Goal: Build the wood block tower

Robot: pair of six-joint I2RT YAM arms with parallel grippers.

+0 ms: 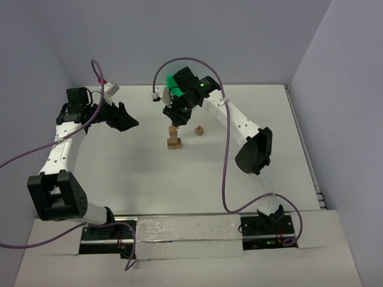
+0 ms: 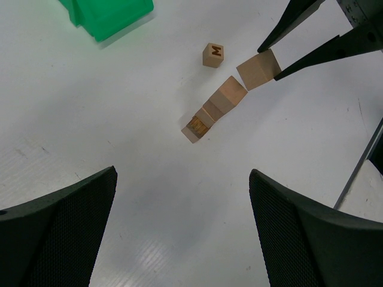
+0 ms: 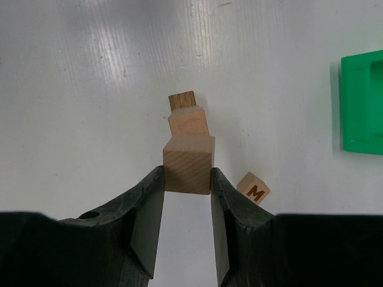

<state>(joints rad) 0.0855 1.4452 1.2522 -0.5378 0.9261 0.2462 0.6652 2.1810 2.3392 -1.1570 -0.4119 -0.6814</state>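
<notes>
The tower [image 1: 174,139] looks a few cubes high, the right pincer [image 3: 187,174] pinching a plain block [image 3: 188,156] at the tower's top and not yet releasing it, one M-marked block [image 3: 254,189] loose on the counter [image 1: 119,179] just beside the tower, and the left pincer [image 1: 125,119] spread wide, empty, well left of the tower.

left arm [image 1: 58,145]: white tube links; bulky black housings at the joints.
right arm [image 1: 238,122]: same build, white links and black joints; small green light on the wrist housing.
cables [image 1: 225,173]: purple, one running loose along each arm; white connector near each wrist.
bases [image 1: 263,228]: black, boxy.
left gripper [image 2: 182,173]: two broad black fingers [image 2: 66,221], fine mesh-like grain on the faces.
right gripper [image 3: 187,173]: matte black fingers [image 3: 143,209], faceted, narrowing to the tips; one round hole low on the left one.
</notes>
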